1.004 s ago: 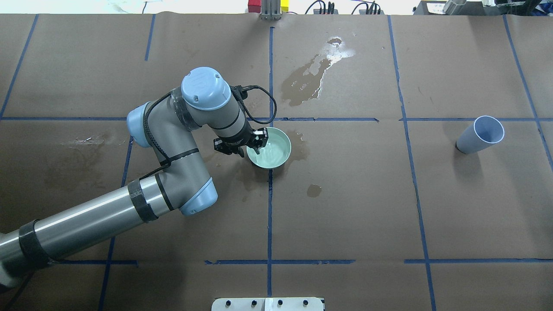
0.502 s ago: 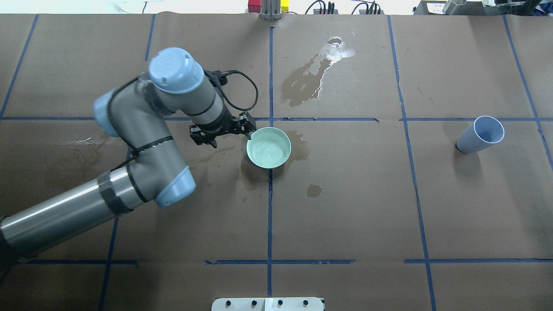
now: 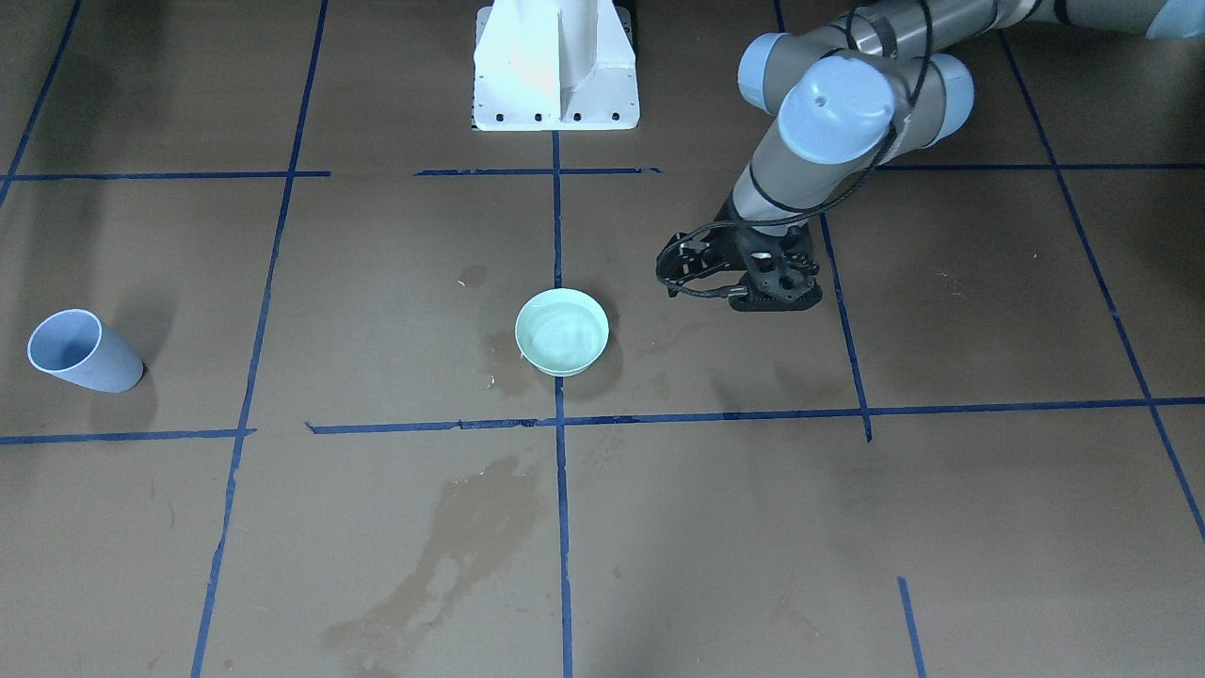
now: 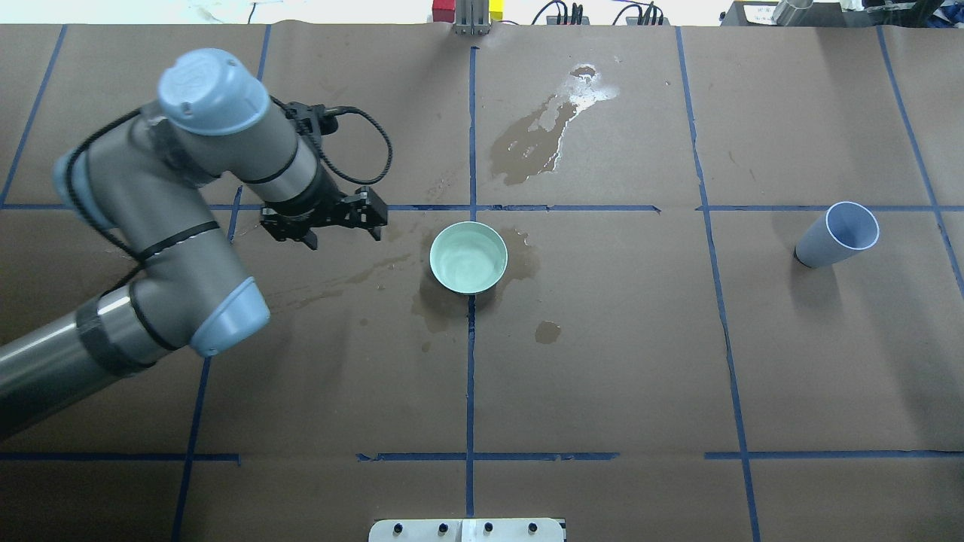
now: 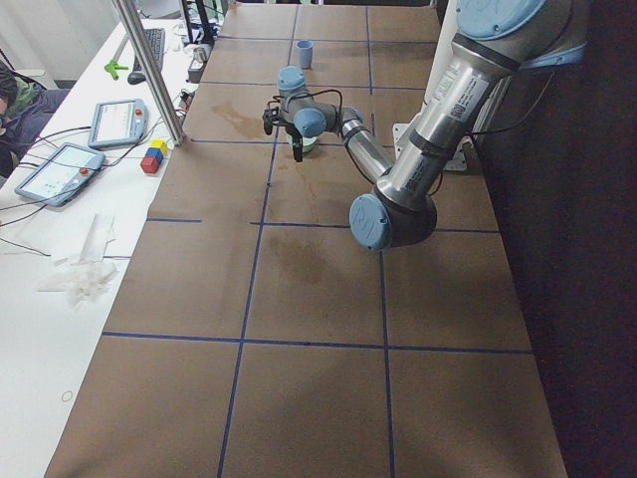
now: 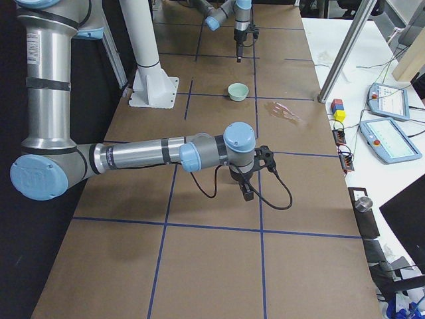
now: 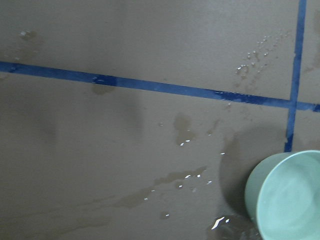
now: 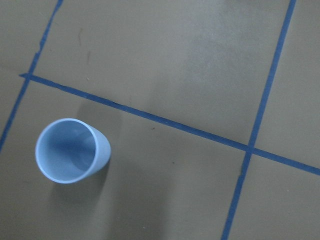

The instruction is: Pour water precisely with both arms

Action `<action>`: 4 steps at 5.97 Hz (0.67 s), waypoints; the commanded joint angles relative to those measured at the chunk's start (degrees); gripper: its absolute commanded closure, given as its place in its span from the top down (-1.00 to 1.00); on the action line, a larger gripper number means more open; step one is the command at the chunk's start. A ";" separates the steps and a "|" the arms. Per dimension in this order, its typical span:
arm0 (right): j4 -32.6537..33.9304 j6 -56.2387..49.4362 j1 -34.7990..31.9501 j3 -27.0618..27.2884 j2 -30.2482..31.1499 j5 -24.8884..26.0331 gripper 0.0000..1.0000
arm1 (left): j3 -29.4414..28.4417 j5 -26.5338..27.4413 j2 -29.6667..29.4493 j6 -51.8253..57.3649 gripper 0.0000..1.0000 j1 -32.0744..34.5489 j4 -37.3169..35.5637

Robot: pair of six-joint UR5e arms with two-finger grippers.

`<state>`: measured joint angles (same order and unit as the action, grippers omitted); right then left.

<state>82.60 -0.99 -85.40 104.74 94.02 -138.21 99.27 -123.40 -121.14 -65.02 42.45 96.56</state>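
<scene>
A pale green bowl (image 4: 468, 257) stands at the table's middle and holds a shallow pool of water (image 4: 474, 265). It also shows in the front view (image 3: 562, 342) and at the lower right of the left wrist view (image 7: 290, 197). My left gripper (image 4: 343, 233) is open and empty, off to the bowl's left and clear of it; it also shows in the front view (image 3: 779, 299). My right gripper (image 6: 247, 193) shows only in the right side view, and it is open. A light blue cup (image 4: 837, 235) stands far right, empty in the right wrist view (image 8: 70, 150).
A glinting spilled puddle (image 4: 553, 124) lies beyond the bowl. Wet stains (image 4: 354, 278) surround the bowl and trail left, and a small one (image 4: 547, 331) lies in front of it. The white pedestal (image 3: 555, 66) stands at the robot's edge. Tablets (image 6: 392, 136) lie on the side bench.
My left gripper let go of the bowl's rim and drew away to the left. The bowl stayed in place, its water rippling. The cup has not moved.
</scene>
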 commanded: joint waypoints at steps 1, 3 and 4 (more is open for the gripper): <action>-0.07 18.71 3.98 9.37 -0.24 -1.72 1.00 | 1.01 -0.18 1.08 0.96 1.00 0.26 -0.24; -18.14 32.82 13.10 11.46 5.08 8.69 1.00 | 0.75 0.00 1.09 0.86 1.00 0.17 -0.23; -31.06 39.68 19.42 10.93 10.52 16.75 1.00 | 0.75 0.08 1.09 0.78 1.00 0.17 -0.23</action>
<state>63.42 31.84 -71.74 115.81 99.80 -128.55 100.05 -123.38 -120.06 -64.18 42.64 96.33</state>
